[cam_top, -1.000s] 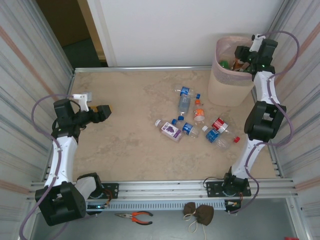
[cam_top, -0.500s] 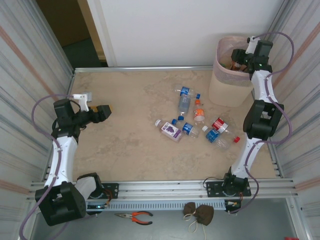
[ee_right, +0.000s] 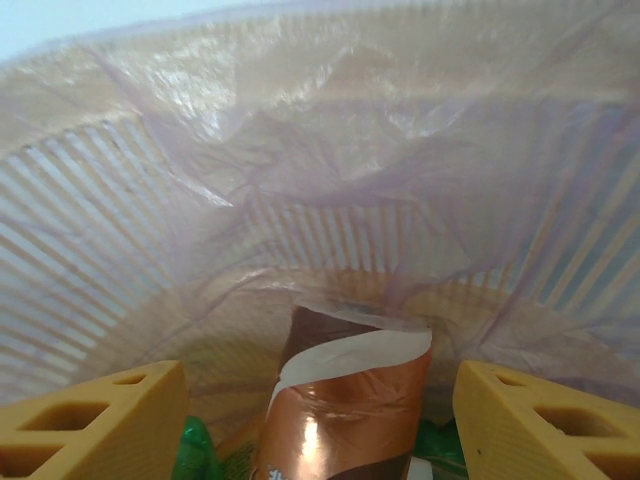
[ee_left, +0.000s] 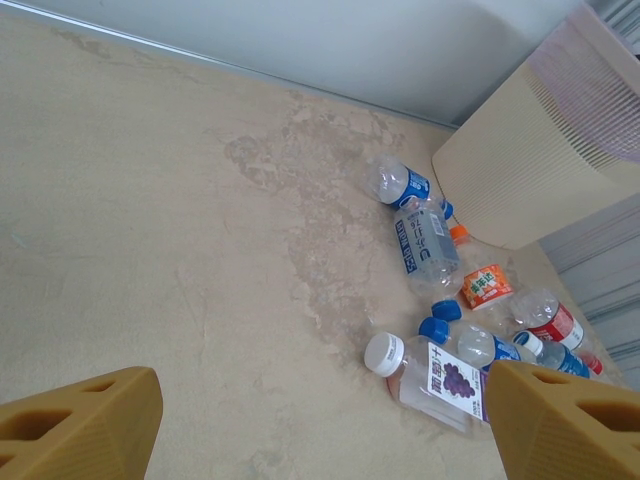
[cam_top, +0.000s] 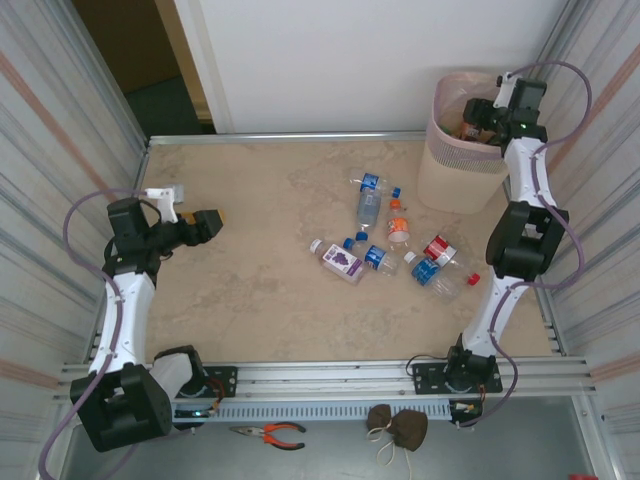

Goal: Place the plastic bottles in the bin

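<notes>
Plastic bottles lie loose on counter just near-left of bin, closer to right arm; right pincer hangs open over bin, copper-labelled bottle inside, ungripped; left pincer open, empty

Field surface: a beige, marble-veined tabletop, matte and evenly lit with only faint, soft shadows, bounded at the far edge by a thin metal strip and at the near edge by paired aluminium rails. Behind it stands a plain white wall, and a dark doorway opens at the far left beside a tan frame. A left curtain and a right curtain of pale, pink-striped pleated fabric close in the sides, and a grey ledge lies below the rails.
</notes>
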Action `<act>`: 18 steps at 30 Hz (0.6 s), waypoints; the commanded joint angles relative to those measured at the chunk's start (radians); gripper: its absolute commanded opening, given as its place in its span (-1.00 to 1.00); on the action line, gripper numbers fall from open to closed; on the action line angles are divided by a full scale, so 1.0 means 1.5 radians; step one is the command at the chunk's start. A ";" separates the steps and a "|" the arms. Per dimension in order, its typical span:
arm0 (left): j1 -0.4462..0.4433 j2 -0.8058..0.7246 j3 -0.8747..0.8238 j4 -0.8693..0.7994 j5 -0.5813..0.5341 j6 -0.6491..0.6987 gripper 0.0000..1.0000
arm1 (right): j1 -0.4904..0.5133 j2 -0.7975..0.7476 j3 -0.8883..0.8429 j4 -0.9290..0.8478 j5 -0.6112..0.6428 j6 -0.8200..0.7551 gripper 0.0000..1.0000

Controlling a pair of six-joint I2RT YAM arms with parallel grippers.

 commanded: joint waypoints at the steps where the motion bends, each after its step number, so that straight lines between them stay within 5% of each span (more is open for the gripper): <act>1: 0.007 -0.012 -0.001 0.018 0.020 -0.004 0.69 | 0.008 -0.077 0.030 -0.015 0.011 0.008 0.40; 18: -0.023 0.025 -0.002 0.044 0.024 -0.040 0.59 | 0.076 -0.357 -0.192 -0.027 0.024 0.007 0.41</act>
